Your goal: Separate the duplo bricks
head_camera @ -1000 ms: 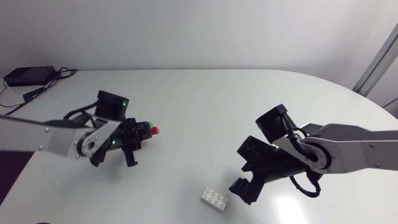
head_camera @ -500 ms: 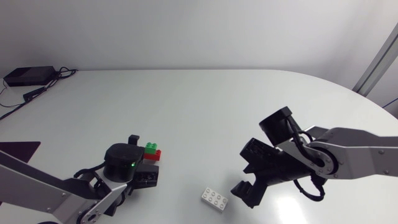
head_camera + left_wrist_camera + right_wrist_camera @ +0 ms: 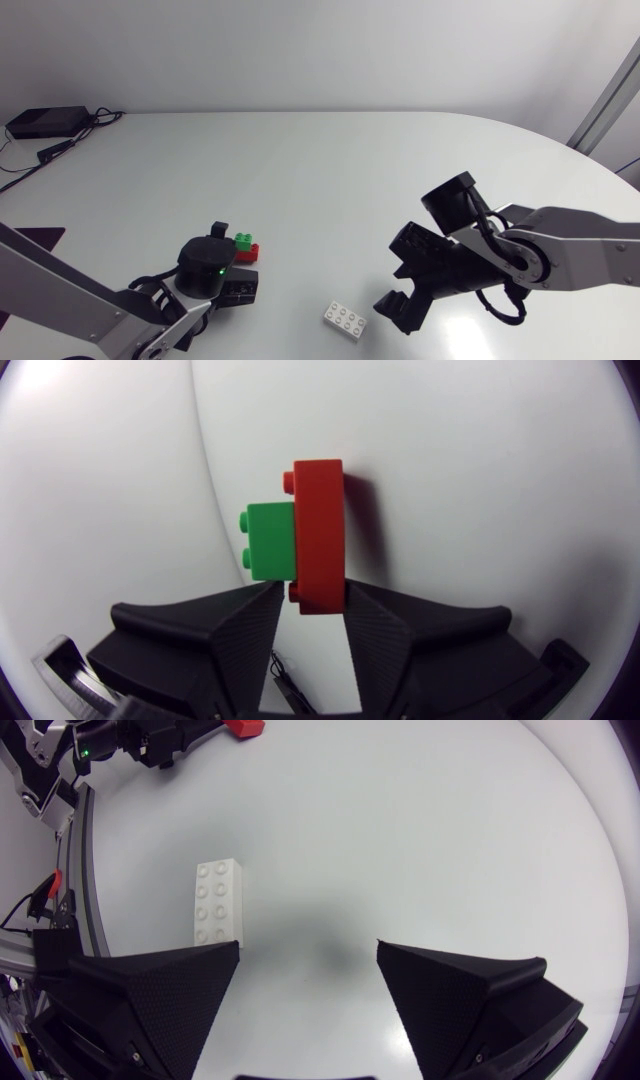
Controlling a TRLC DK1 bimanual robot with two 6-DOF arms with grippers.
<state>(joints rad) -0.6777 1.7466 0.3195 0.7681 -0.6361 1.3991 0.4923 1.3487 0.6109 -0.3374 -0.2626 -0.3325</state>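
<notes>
White table (image 3: pixel 330 170) is carrying everything, three bricks and both arms over it.

Right arm (image 3: pixel 560 245) is coming in from the right edge and sitting low over the near-right part of the table. Left arm (image 3: pixel 90 310) is coming in from the lower left, with its wrist down at the near-left part.

Right gripper (image 3: pixel 308 955) is standing wide open and holding nothing; only bare table is showing between its fingers. Left gripper (image 3: pixel 312 592) is closed down to a narrow gap and is pinching the near end of the red brick (image 3: pixel 318 530) from both sides.

White brick (image 3: pixel 347 320) is lying flat on the table, studs up, just beside the right gripper. In the right wrist view it is sitting just ahead of one finger, outside the gap. They are not touching.

Red brick is sticking out ahead of the left fingers, down at the table. Green brick (image 3: pixel 272 540), the smaller one, is sitting pressed against the red one's side, so the pair is joined. Both are sitting well apart from the white brick.
</notes>
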